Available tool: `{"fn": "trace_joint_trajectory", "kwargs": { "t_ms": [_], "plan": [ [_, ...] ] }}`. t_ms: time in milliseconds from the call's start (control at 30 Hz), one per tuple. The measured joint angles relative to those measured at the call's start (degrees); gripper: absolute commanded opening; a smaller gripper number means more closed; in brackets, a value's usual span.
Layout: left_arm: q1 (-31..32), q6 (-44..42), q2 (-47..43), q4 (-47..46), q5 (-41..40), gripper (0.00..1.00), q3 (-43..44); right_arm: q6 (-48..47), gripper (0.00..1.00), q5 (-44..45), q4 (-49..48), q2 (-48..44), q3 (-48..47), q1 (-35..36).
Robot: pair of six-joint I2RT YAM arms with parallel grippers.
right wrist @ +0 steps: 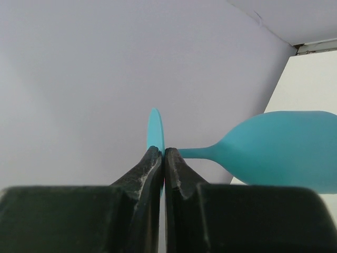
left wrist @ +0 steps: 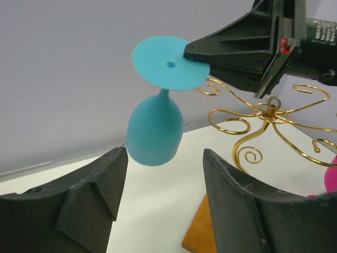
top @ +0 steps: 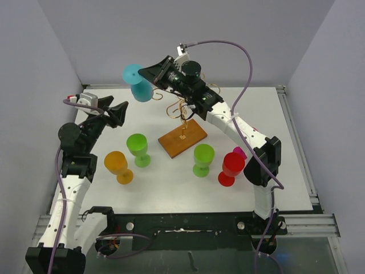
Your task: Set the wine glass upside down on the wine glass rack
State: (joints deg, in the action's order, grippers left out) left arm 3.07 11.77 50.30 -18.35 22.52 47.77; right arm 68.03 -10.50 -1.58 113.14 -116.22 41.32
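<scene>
**Inverted teal glass, pinched by its foot, short of the rack**

Far left: left gripper, jaws spread wide and empty, facing the glass from nearby without touching it.

Centre-left: teal wine glass, aloft toward the back-left of the table, bowl down, foot up and slightly tilted. Left of the wine glass rack and apart from it.

Just right of the glass: right gripper, clamped flat on the edge of the foot disc, stem left free.

Judged step: carrying the glass rightward to one of the gold scroll arms.

For a clean hang:
- Level the foot first.
- Approach an open hook from its mouth.
- Slide the stem in so that the foot rides on top of the wire.
- Release only once seated.

Risk: thin edge grip, hence probable swing or slip under quick motion. Move slowly.
</scene>
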Motion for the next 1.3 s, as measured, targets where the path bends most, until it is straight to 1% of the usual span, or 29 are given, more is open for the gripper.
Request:
{"fn": "trace_joint_trajectory", "kwargs": {
  "t_ms": [167,433,700,967,1300],
  "plan": [
    [0.57,-0.2,-2.23,2.56,-4.24,0.58,-2.64,-0.02,0.0,2.32,-0.11,-0.11,1.01,-0.9],
    [2.03,-0.92,-2.67,3.69,-7.08,0.58,-5.73,-0.26,0.0,6.4,2.25,-0.61,5.22,-1.55],
    [2.21,-1.51,-3.26,3.76,-8.22,0.58,-5.97,-2.03,0.0,10.86,3.76,-4.63,9.75,-1.55],
    [2.25,-1.44,-3.3,3.76,-9.33,0.58,-6.05,-3.08,0.0,13.57,4.59,-9.88,10.75,-1.55],
    [2.25,-0.72,-3.3,3.65,-10.49,0.58,-6.29,-3.08,0.0,15.08,6.12,-10.27,13.33,-1.68]
  ]
}}
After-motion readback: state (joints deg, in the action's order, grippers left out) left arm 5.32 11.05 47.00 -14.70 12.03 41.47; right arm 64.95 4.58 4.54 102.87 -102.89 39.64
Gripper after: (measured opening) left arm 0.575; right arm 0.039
